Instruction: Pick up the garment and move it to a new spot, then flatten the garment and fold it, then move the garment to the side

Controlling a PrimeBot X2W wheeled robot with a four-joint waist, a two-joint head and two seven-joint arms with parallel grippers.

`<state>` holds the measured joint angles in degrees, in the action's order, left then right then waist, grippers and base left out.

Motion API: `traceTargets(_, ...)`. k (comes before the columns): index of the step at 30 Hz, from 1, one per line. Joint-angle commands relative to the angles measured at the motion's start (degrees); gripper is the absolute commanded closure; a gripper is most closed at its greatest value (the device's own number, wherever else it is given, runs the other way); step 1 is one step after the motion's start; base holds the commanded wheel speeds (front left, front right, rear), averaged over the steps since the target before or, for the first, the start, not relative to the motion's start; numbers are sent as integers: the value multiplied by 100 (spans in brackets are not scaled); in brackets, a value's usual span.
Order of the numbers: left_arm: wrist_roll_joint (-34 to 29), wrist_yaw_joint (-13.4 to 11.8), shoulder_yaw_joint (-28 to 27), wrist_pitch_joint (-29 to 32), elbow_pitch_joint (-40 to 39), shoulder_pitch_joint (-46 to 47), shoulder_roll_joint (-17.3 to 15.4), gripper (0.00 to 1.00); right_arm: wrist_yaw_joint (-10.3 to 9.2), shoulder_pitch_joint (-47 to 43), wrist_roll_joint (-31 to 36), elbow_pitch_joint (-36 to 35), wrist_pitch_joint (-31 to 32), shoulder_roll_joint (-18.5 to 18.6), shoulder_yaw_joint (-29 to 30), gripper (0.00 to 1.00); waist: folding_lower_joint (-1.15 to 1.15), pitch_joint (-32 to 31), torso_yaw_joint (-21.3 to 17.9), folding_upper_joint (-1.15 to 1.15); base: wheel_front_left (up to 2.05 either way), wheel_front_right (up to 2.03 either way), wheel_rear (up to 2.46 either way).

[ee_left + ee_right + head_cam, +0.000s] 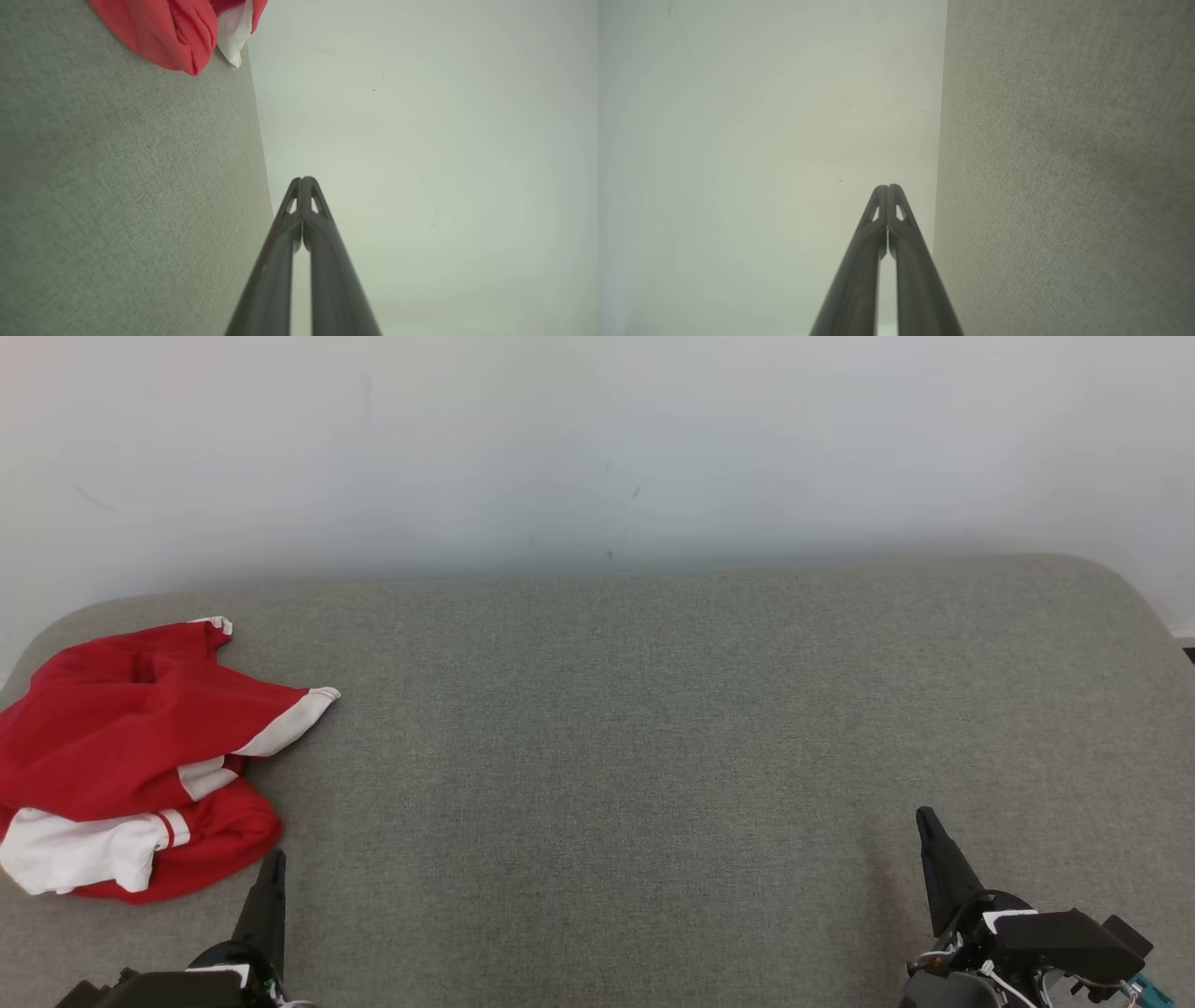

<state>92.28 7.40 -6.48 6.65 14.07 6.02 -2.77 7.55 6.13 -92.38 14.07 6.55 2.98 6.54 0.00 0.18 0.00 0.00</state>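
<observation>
The garment [131,756] is red with white panels and lies crumpled at the far left of a grey fabric surface [616,737]. A corner of the garment [182,32] also hangs into the top of the left wrist view. My left gripper [274,866] sits at the lower left, just below and right of the garment, apart from it, fingertips [302,181] pressed together and empty. Far off at the lower right, my right gripper [927,821] points up the surface, its fingertips [887,188] shut on nothing.
A pale wall [597,448] rises behind the grey surface, whose back edge curves down at both corners. A dark strip of floor [1189,653] shows at the far right edge.
</observation>
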Motion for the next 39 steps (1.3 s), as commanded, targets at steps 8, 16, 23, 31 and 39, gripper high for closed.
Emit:
traceTargets(8,27,18,-4,-7,2,55,-21,100,-13,23,-7,-13,12,-23,-1,100,0,0,0,0,0,0,0)
traceTargets(16,-57,-8,64,-94,127,-155,33,0,0,-173,68,154,-98,-8,-81,0,0,4,0,0,0,0,0)
traceTargets(23,-405,-6,106,-297,31,-189,28,0,-1,-213,353,69,-300,-8,-203,0,0,7,0,0,0,0,0)
traceTargets(31,-1039,-4,106,-483,-71,-217,23,0,-2,-238,999,-25,-485,16,-327,0,0,7,-3,0,0,0,0)
traceTargets(39,-1931,-2,157,-681,-200,-281,17,0,-2,-264,1986,-143,-681,27,-440,0,0,-2,-10,0,0,0,0)
